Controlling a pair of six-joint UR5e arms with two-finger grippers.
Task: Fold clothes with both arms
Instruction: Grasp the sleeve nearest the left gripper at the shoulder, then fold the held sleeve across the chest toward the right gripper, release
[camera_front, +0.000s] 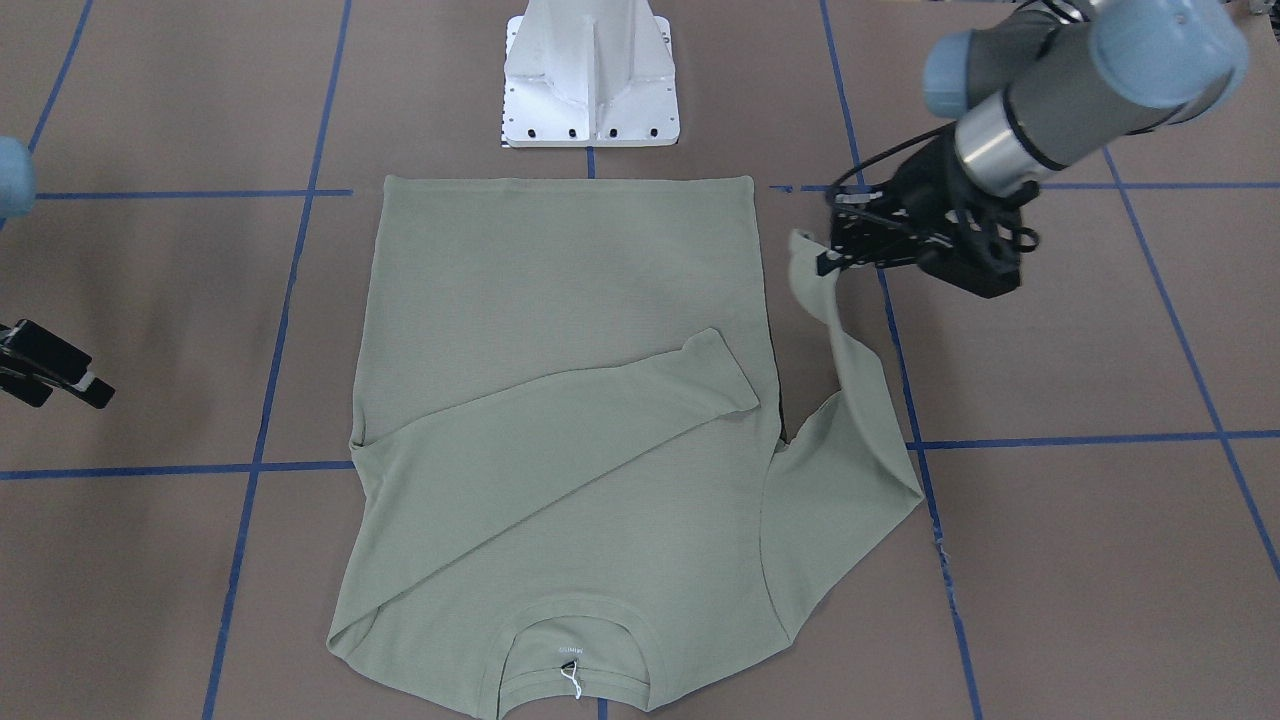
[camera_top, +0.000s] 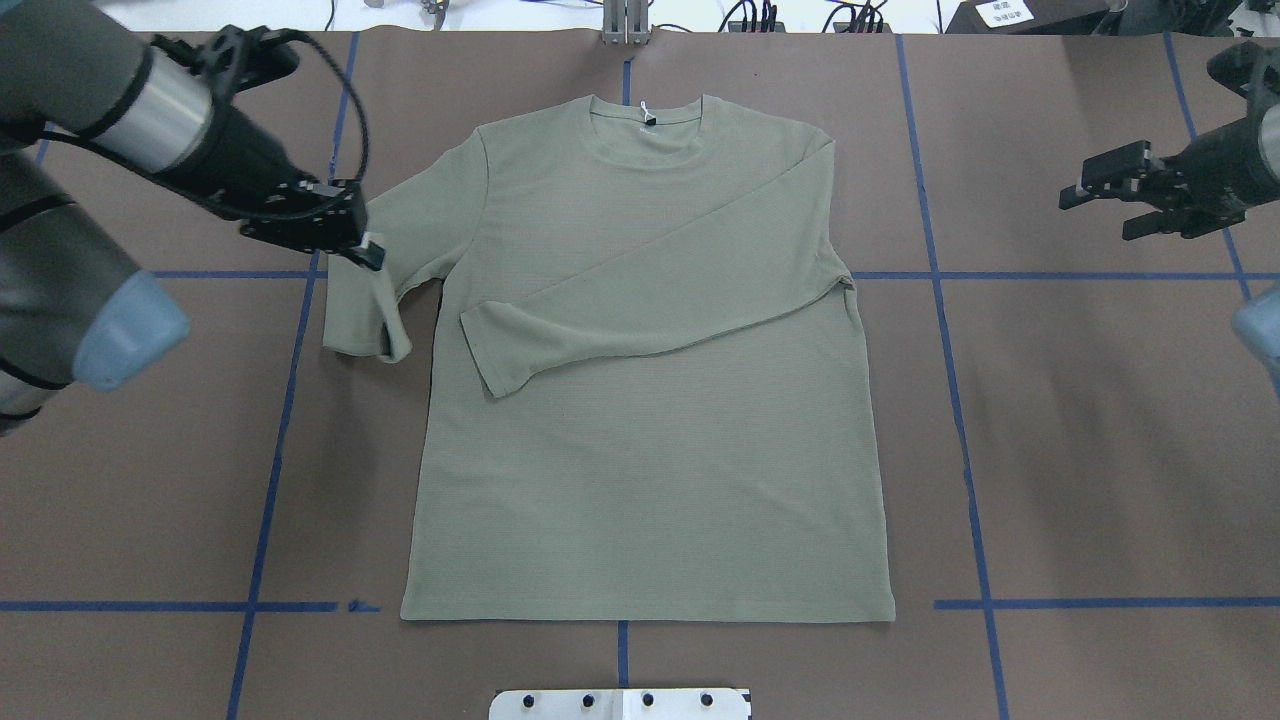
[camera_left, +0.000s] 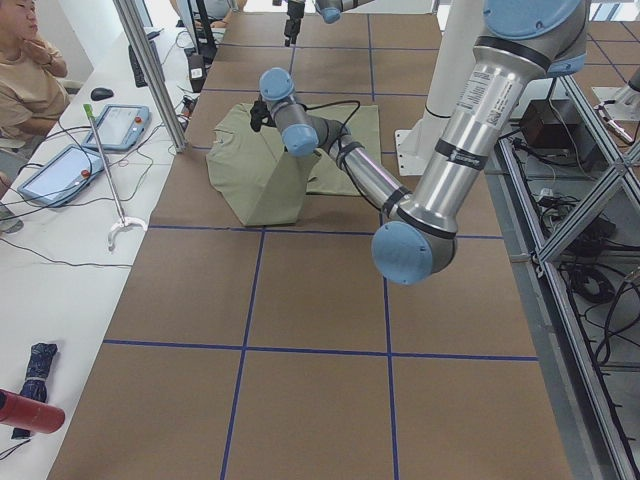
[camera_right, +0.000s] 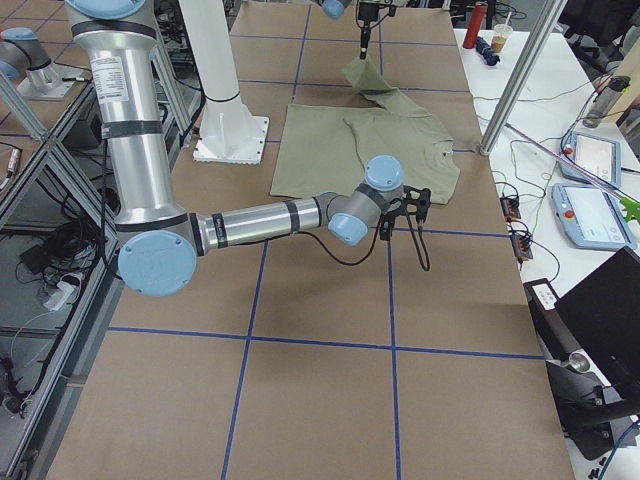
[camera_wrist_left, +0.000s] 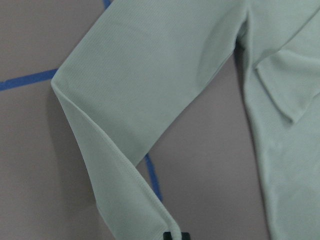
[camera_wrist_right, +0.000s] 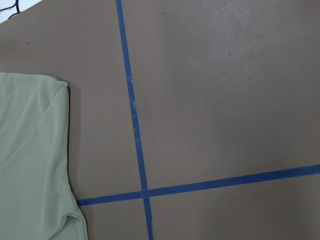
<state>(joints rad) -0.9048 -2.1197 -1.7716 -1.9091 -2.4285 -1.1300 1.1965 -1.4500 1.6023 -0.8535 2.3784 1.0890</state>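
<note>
**While one cuff is hanging lifted**

The shirt (camera_top: 650, 450) is lying flat mid-way along the surface (camera_top: 1050, 450), one sleeve crossing its chest. The left end effector (camera_top: 368, 250) is clenching the other cuff aloft, likely to fold it inward. The right end effector (camera_top: 1097, 205) is hovering released, well apart.

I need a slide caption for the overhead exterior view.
Left tool holds one sleeve of the shirt raised; the other sleeve lies across the chest; right tool open, aside.

A robotics lab. Blue tape lines (camera_top: 1100, 603) grid the table (camera_top: 1100, 450); control tablets (camera_left: 118, 125) and cables (camera_left: 50, 262) cover a side bench (camera_left: 60, 330).
</note>
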